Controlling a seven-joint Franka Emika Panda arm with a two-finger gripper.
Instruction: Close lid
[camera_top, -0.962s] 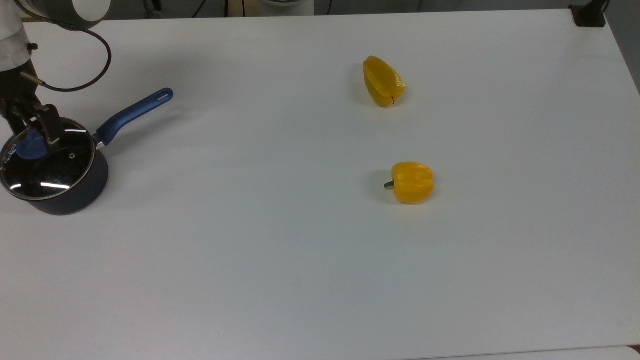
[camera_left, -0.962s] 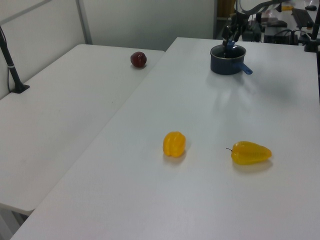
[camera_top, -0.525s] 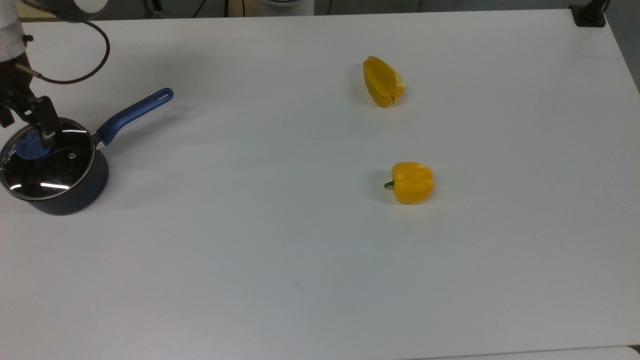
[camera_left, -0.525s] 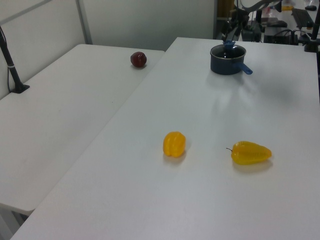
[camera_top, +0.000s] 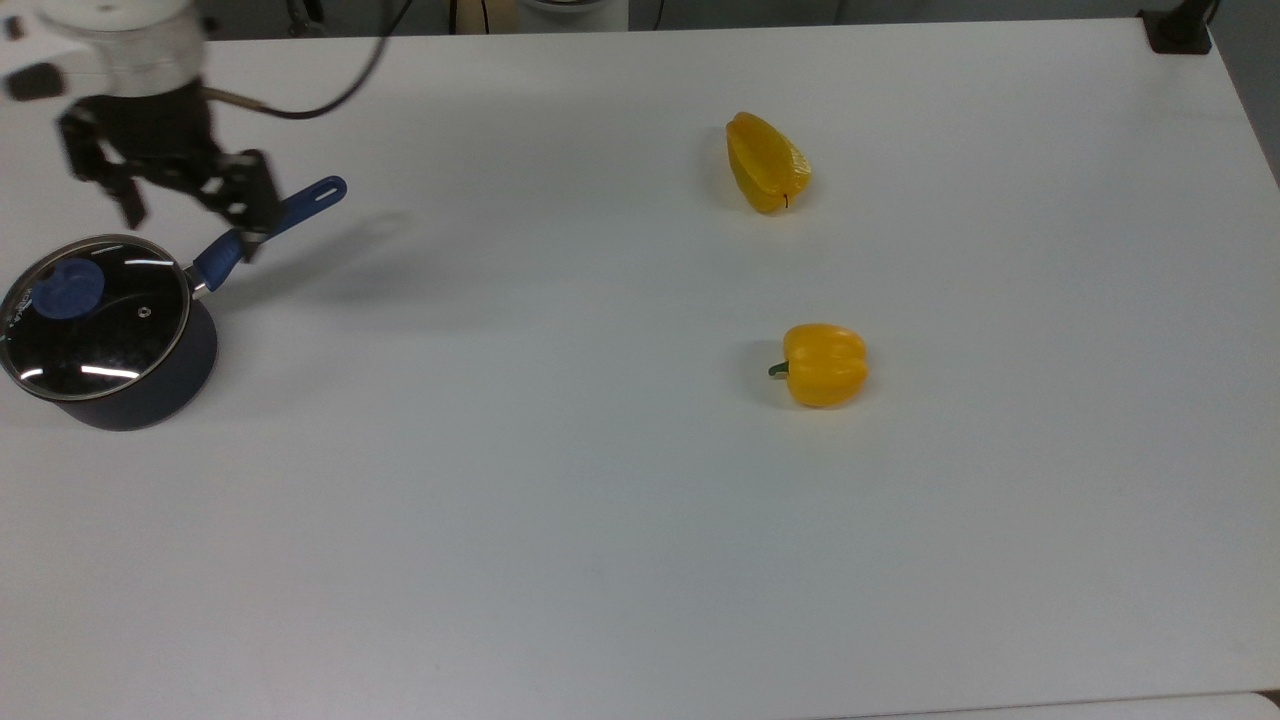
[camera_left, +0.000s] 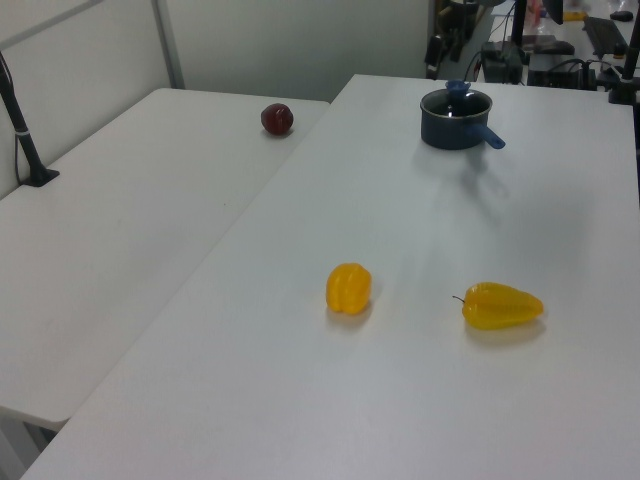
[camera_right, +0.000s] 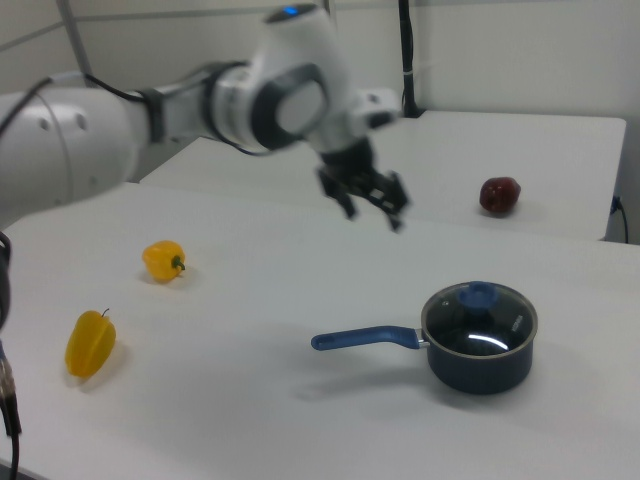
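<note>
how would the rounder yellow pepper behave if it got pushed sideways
The rounder yellow bell pepper lies on its side with its stem pointing sideways, so it would probably roll rather than slide. Its lobed shape would likely make that roll wobbly. It looks glossy, so possibly slippery.

Glossy glass lid (camera_top: 95, 318) with metal rim; matt white table (camera_top: 640, 500)

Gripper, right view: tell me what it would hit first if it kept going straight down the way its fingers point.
Probably bare table. The open gripper hangs with its fingers pointing down, well off the saucepan and its lid. In the top view it overlaps the saucepan's blue handle, so depth is unclear; the handle might come first.
</note>
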